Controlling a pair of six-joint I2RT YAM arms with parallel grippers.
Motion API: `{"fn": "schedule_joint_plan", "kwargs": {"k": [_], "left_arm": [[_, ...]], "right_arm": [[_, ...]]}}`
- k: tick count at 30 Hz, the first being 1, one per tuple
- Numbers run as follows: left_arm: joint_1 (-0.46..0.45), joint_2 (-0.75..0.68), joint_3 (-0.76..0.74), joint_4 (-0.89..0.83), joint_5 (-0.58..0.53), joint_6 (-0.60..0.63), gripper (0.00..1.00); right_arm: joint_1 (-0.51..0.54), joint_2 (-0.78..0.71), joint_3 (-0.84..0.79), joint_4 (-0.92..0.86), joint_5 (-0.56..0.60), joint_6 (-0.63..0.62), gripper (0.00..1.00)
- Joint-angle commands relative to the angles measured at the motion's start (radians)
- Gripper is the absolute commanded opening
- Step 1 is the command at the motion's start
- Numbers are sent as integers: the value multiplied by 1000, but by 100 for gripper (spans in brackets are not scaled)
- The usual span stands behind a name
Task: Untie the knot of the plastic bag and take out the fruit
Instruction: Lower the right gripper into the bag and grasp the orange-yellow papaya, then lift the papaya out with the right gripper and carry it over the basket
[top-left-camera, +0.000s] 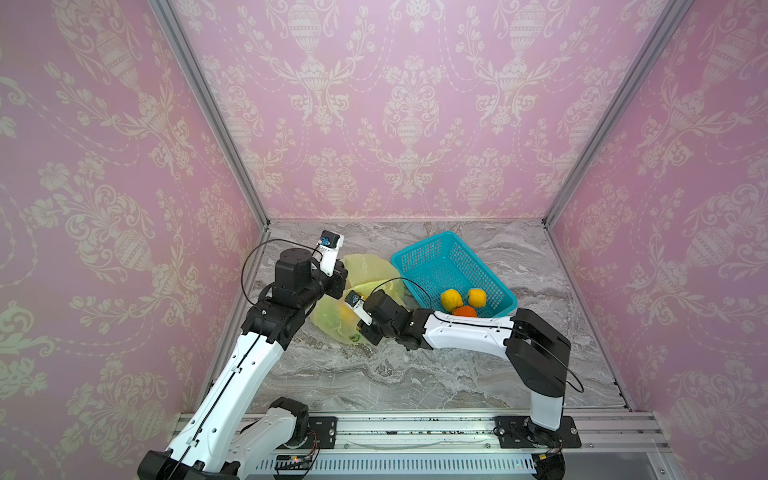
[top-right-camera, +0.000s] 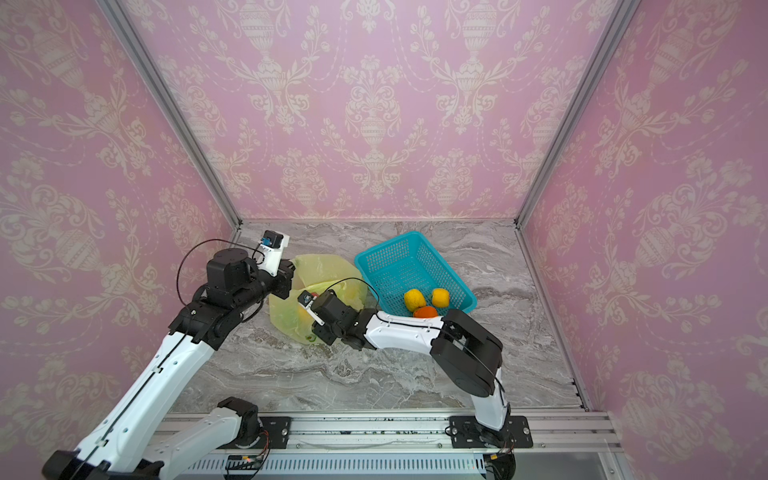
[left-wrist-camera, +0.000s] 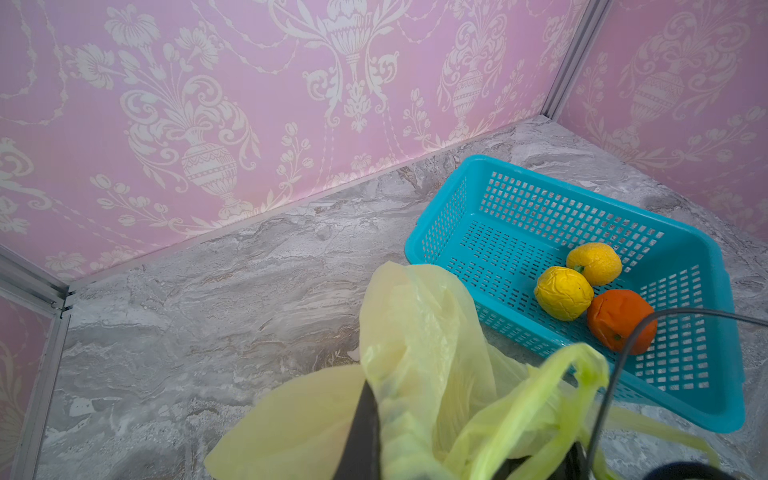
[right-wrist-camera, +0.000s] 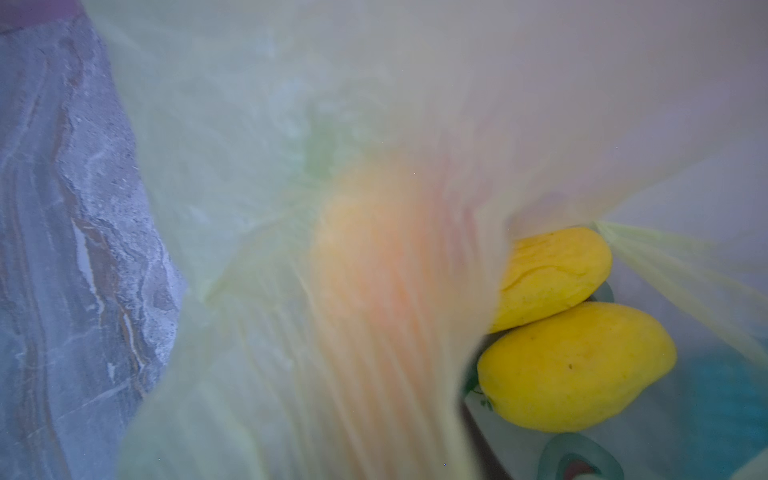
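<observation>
The thin yellow-green plastic bag (top-left-camera: 368, 266) lies on the marble table, left of the basket, in both top views. My left gripper (top-left-camera: 338, 286) is shut on the bag's raised rim; in the left wrist view one dark finger (left-wrist-camera: 363, 432) presses against the bunched plastic (left-wrist-camera: 415, 332). A loose handle loop (left-wrist-camera: 540, 395) hangs beside it. The knot is out of view. My right gripper (top-left-camera: 357, 332) reaches into the bag's mouth, its jaws hidden by plastic. The right wrist view shows two yellow oblong fruits (right-wrist-camera: 552, 274) (right-wrist-camera: 577, 365) inside the bag and an orange blur (right-wrist-camera: 365, 249) behind the film.
A teal mesh basket (top-left-camera: 419, 249) stands right of the bag and holds two yellow fruits (top-left-camera: 451, 299) (top-left-camera: 476, 297) and an orange one (top-left-camera: 464, 311). The right forearm (top-left-camera: 465, 332) runs along the basket's near edge. Pink patterned walls enclose the table on three sides.
</observation>
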Motion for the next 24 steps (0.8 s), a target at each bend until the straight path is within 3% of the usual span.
{"fn": "schedule_joint_plan", "kwargs": {"k": [1,10,24], "left_arm": [[8,3,-2,10,11,-12,0],[8,8,1,-1,-32,-7,0],[9,12,3,-7,-45,-6,0]], "right_arm": [[5,-82,-47,40,8,27,23],[5,-325,-230,52,200,-5,19],[-12,-939,-626,302,-5,47,18]]}}
